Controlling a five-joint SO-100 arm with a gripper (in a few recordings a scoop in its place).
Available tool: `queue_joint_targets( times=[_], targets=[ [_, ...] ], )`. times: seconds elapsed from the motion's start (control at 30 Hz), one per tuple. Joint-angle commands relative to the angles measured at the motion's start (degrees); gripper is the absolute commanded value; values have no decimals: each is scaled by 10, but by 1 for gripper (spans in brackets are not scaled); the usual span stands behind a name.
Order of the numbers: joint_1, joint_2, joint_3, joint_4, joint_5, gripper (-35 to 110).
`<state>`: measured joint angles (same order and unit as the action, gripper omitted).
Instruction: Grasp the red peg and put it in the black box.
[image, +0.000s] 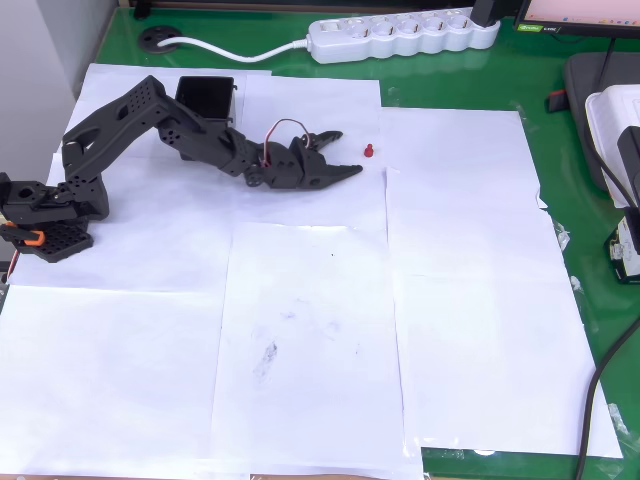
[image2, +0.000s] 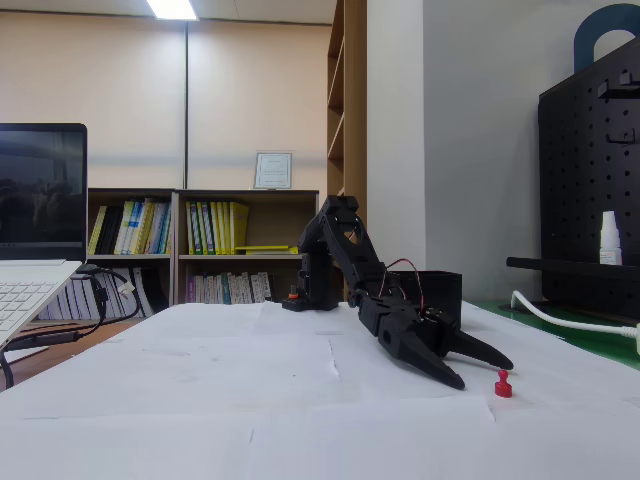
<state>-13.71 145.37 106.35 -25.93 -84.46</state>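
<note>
The tiny red peg (image: 368, 151) (image2: 503, 384) stands on the white paper, just right of the gripper tips in the overhead view. My black gripper (image: 346, 153) (image2: 484, 370) reaches low over the table toward it, open, with nothing between its fingers; the peg sits a short way beyond the tips. The black box (image: 205, 97) (image2: 437, 291) stands behind the arm at the back of the paper, partly covered by the arm's links.
White paper sheets (image: 300, 330) cover a green table. A white power strip (image: 405, 35) and its cable lie along the far edge. A laptop (image2: 35, 250) sits at the left of the fixed view, and devices (image: 615, 120) crowd the overhead view's right edge.
</note>
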Motion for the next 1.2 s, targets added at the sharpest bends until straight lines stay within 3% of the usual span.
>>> queue_joint_targets(
  times=[0.0, 0.47, 1.17],
  targets=[
    [-8, 29, 66, 16, -10, 35],
    [-3, 88, 162, 38, -22, 35],
    [-1, 87, 142, 40, -29, 26]
  ],
)
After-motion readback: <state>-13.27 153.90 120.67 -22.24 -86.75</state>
